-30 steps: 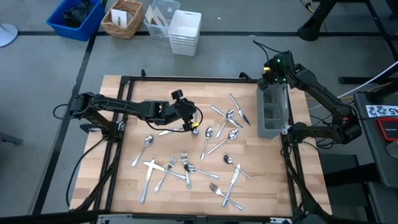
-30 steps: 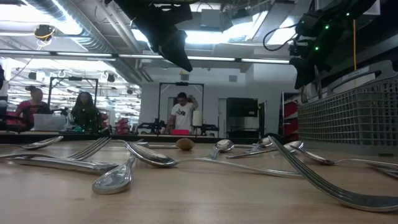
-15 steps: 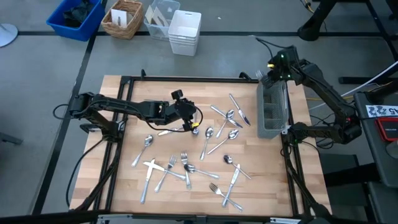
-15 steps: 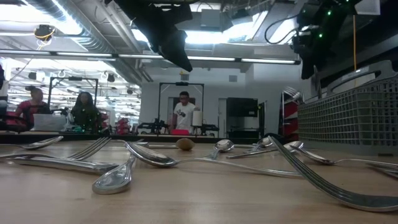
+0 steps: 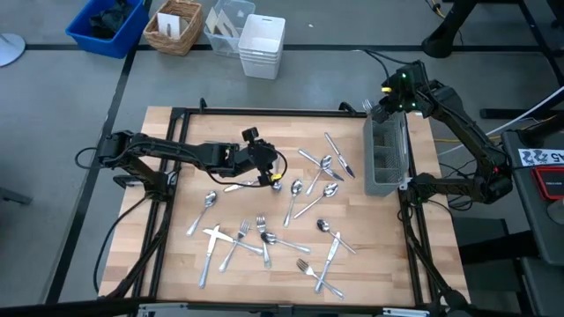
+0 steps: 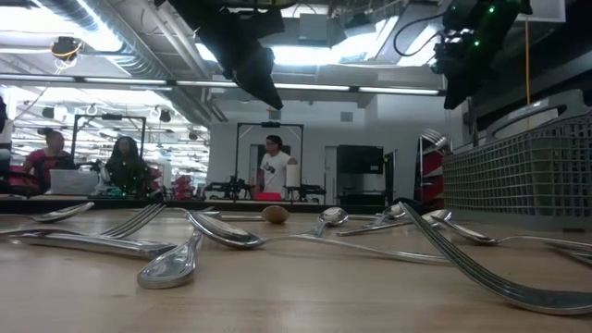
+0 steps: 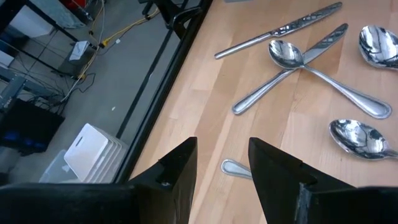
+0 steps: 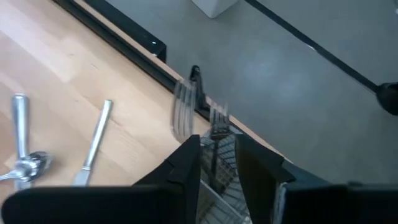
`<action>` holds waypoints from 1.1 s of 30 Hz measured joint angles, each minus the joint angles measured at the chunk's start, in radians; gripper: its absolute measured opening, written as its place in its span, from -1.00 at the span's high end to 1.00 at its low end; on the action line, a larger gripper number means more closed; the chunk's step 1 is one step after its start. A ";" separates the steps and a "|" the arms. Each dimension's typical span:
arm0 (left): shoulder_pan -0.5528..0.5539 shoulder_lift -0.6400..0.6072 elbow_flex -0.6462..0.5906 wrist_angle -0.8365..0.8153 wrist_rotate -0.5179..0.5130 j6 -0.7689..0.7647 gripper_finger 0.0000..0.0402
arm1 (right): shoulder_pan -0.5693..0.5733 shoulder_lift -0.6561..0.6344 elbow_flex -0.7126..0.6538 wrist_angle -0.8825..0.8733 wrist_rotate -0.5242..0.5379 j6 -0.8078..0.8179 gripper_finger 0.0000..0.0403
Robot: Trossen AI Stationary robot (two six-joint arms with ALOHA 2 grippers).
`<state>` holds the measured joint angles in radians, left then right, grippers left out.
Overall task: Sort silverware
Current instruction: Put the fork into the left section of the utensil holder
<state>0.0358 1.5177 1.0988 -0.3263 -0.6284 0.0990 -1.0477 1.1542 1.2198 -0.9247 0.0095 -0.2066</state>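
1. Many shiny silver metal forks, spoons and knives lie spread over the light wooden table, between the two arms.
2. One dark wire-mesh caddy stands at the table's right edge.
3. The right gripper hangs over the caddy's far end, with its fingers a little apart. A blurry silver fork shows just ahead of them; whether they hold it, nobody can tell.
4. The left gripper hovers over the middle of the table. Its fingers are apart and hold nothing.
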 joint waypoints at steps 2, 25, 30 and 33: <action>0.014 0.000 0.000 -0.044 -0.006 -0.039 0.31 | 0.000 0.000 0.000 0.000 -0.020 0.004 0.50; 0.477 0.167 0.000 -0.356 0.357 -0.321 0.31 | 0.094 -0.001 0.000 -0.019 -0.418 0.104 0.50; 0.480 0.238 0.000 -0.321 0.356 -0.369 0.31 | 0.135 -0.001 0.000 -0.019 -0.366 0.097 0.50; 0.477 0.274 0.000 -0.314 0.344 -0.372 0.31 | 0.156 -0.001 0.000 -0.019 -0.359 0.097 0.50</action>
<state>0.5126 1.7919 1.0988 -0.6405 -0.2846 -0.2729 -0.8921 1.1534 1.2198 -0.9439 -0.3492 -0.1093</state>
